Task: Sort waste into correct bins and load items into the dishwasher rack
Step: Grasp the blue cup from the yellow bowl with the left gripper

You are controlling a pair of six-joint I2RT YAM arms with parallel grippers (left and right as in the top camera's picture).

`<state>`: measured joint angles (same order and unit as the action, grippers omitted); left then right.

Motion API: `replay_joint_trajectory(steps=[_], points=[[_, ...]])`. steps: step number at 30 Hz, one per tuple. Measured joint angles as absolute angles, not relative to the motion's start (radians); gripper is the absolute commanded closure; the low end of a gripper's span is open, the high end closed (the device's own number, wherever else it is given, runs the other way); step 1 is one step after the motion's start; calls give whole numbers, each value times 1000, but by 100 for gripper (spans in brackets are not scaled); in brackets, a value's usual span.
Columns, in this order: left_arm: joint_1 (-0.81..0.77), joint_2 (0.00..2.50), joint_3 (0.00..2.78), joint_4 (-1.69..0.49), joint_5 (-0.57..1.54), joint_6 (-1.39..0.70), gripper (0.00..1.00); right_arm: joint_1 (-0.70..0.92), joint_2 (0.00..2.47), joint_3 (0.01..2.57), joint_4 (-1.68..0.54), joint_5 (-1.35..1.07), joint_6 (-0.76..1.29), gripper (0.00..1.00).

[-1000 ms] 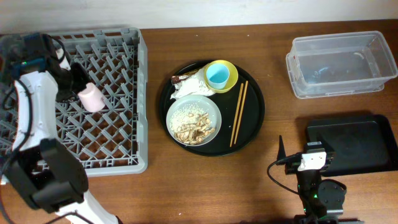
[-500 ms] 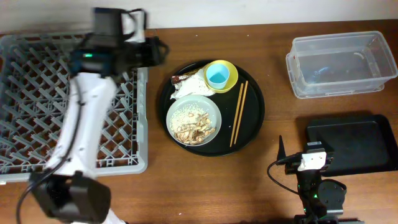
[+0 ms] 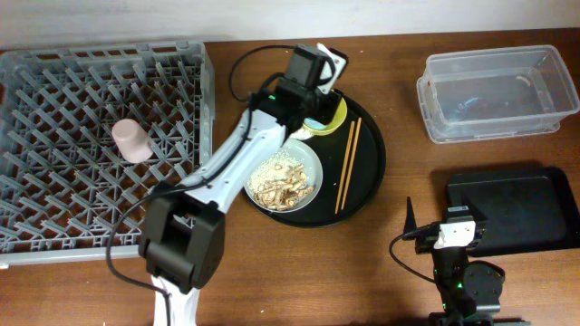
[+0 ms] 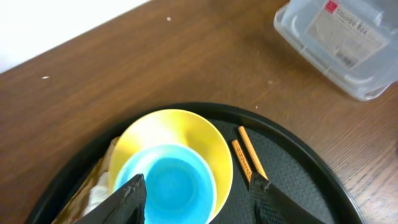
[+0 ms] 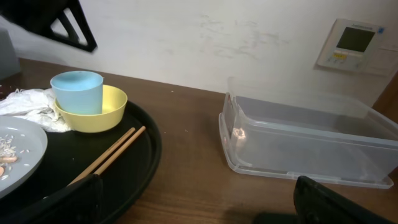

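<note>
My left gripper (image 4: pixel 196 200) is open and hovers over the light blue cup (image 4: pixel 168 186), one finger on either side of it. The cup stands in the small yellow bowl (image 3: pixel 338 112) on the round black tray (image 3: pixel 372 154). The white napkin (image 5: pixel 28 102) and brown wrapper (image 4: pixel 87 186) lie left of the bowl. The grey-green dish (image 3: pixel 283 177) holds rice and brown scraps. The chopsticks (image 3: pixel 348 163) lie to its right. The pink cup (image 3: pixel 133 141) lies in the grey rack (image 3: pixel 54 100). My right gripper (image 5: pixel 205 211) is open and empty, well above the table.
The clear plastic tub (image 3: pixel 494 91) stands at the back right and shows close in the right wrist view (image 5: pixel 298 140). The shallow black rectangular tray (image 3: pixel 512 210) sits in front of it. My left arm (image 3: pixel 227 163) reaches across the rack's right edge and the round tray.
My left arm has swung right from the rack to above the blue cup and yellow bowl. The pink cup stays behind in the rack. The right arm has not moved.
</note>
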<state>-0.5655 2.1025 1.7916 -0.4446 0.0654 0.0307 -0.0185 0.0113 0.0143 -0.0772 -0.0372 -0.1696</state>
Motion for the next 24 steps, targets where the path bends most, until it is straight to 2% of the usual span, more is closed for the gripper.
replay_joint_trajectory(steps=[18,21,24], points=[[-596,2192,1792,-461,-16,60,49,-19,11,14,-77,-37,-170,2],[-596,2194,1792,-464,-16,61,53,-19,11,14,-77,-37,-170,2],[-596,2194,1792,-471,-16,64,53,-19,11,14,-77,-37,-170,2]])
